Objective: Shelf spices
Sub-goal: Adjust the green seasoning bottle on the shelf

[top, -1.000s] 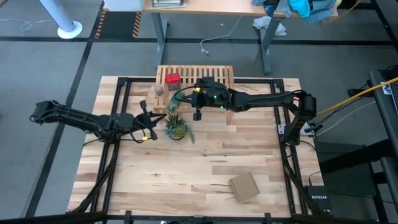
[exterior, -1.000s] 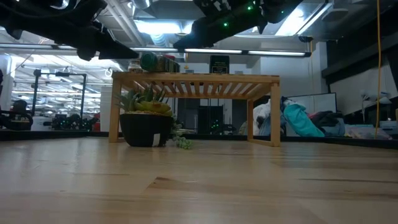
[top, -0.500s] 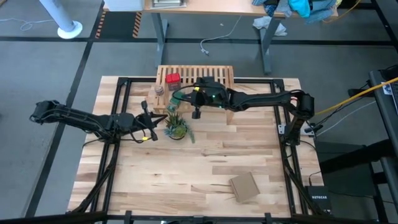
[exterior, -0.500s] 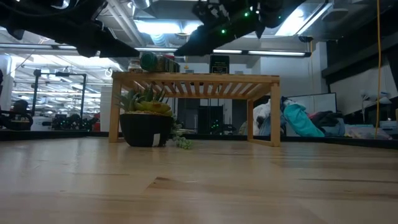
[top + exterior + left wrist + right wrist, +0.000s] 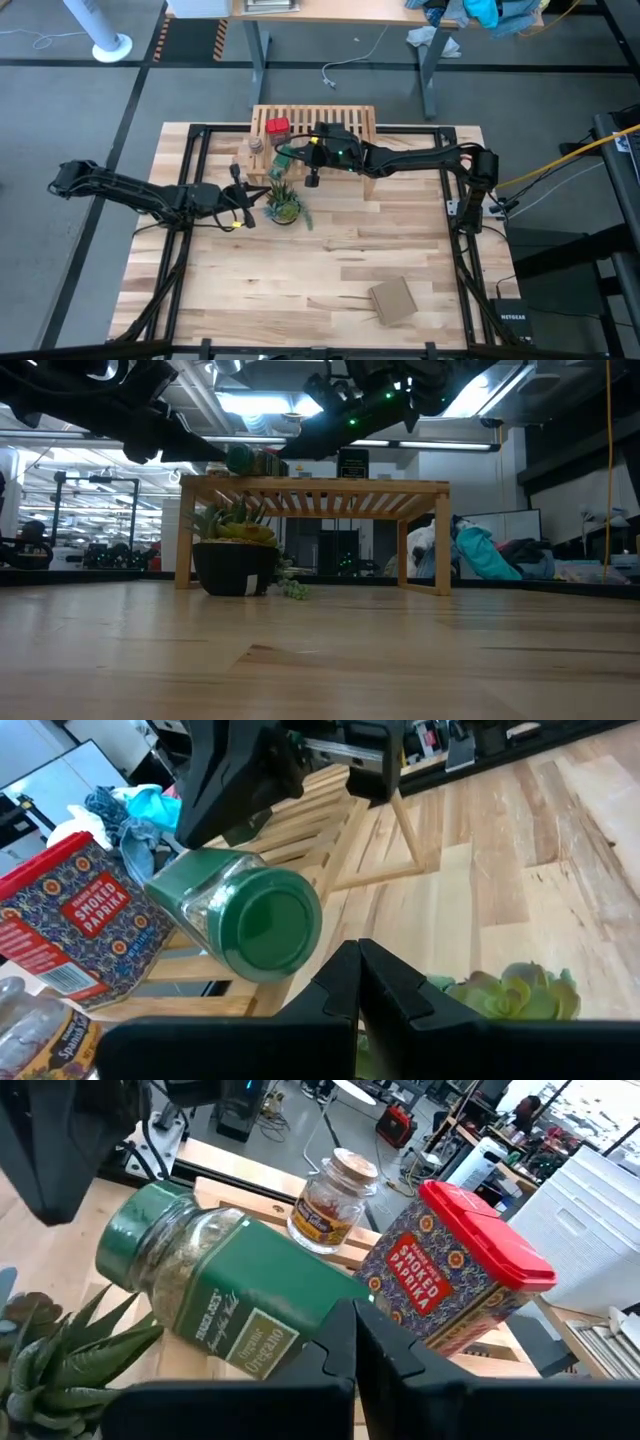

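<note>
The shelf [image 5: 345,116] stands at the table's far middle. On its left part stand the red tin [image 5: 450,1270] and the tiny clear jar [image 5: 330,1198]. The green-capped jar [image 5: 215,1285] lies on its side on the slats, its cap [image 5: 270,925] toward the table's near-left. My right gripper [image 5: 352,1318] is shut, its tips at the jar's bottom end. My left gripper [image 5: 360,960] is shut and hangs left of the plant, below the shelf's near-left corner, pointing at the cap and clear of it. My right gripper's shut fingertips come slanting down from the table's right to the bottom end [image 5: 320,1315] of the lying green-capped jar. The fingers themselves hide the spot, so I cannot tell whether they touch it. The jar rests with its side on the shelf.
A small potted green plant [image 5: 284,205] stands on the table just in front of the shelf's left leg, between my two grippers. A flat brown cardboard piece [image 5: 392,300] lies near the table's front right. Bare wood [image 5: 350,250] spreads across the table's middle.
My right gripper has sunk a little and edged toward the table's left, closer to the green-capped jar. The jar lies as before.
</note>
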`<state>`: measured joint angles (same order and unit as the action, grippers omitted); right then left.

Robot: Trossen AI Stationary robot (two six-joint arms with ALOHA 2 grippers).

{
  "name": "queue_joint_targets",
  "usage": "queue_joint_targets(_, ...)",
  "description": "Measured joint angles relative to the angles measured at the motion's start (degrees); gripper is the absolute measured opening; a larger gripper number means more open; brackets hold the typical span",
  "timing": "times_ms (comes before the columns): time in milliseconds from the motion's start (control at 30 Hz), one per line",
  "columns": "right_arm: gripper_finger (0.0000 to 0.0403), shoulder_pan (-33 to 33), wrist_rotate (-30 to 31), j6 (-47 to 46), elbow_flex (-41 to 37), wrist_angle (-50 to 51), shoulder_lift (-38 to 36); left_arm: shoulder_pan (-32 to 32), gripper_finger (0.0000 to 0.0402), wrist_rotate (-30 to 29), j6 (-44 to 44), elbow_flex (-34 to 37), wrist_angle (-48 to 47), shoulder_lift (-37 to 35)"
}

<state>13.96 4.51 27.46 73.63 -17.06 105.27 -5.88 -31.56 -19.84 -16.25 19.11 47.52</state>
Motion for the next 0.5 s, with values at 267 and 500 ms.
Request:
queue_joint_targets(267, 0.0001, 0.0, 3.5, 0.1, 0.0, -1.1, 0.0, 0.7, 0.0001, -0.1, -0.1, 0.0, 1.9, 1.5)
queue_joint_targets(500, 0.0001, 0.0, 3.5, 0.1, 0.0, -2.1, 0.0, 2.6, 0.0000, -0.2, -1.2, 0.0, 4.8, 3.2)
